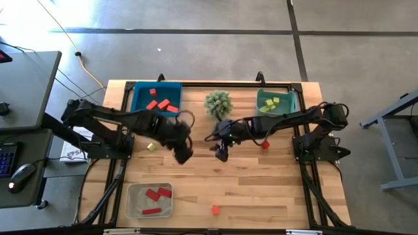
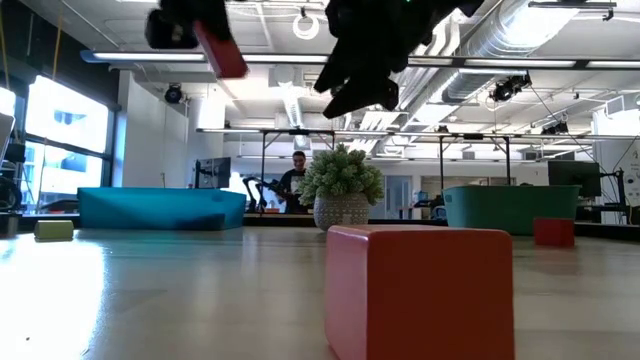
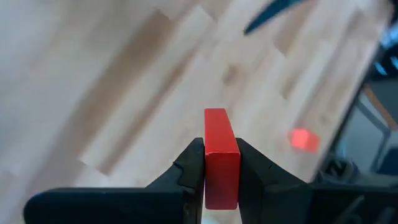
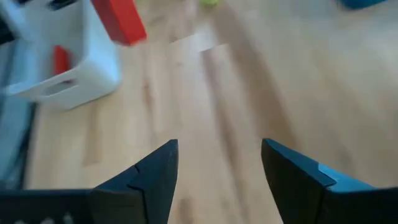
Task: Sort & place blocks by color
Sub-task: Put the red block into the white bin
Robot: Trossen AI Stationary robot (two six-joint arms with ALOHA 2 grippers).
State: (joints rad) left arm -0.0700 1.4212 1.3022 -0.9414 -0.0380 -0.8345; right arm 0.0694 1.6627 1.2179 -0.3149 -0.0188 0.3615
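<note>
Left gripper (image 3: 221, 171) clamped on a red bar block (image 3: 221, 155), pads pressing its two long sides, block standing up out of the fingers; in the high view this gripper (image 1: 183, 153) sits left of frame centre, above the wooden table (image 1: 261, 189); in the low view the red bar (image 2: 220, 48) hangs tilted at upper left, clear of the tabletop. Right gripper (image 4: 217, 163) has fingers spread apart, nothing between them; high view places it (image 1: 221, 153) just right of the left gripper, near frame centre. Outward: spiky green plant (image 1: 218, 102) at upper centre; blue bin (image 1: 138, 98) at upper left holding red blocks; green bin (image 1: 294, 101) at upper right holding yellow-green blocks; white tray (image 1: 134, 202) at lower left with red blocks inside. Loose on the table: a yellow-green block (image 1: 151, 147) left of the left gripper; a red block (image 1: 265, 144) right of the right gripper; an orange-red block (image 1: 215, 209) at lower centre.
</note>
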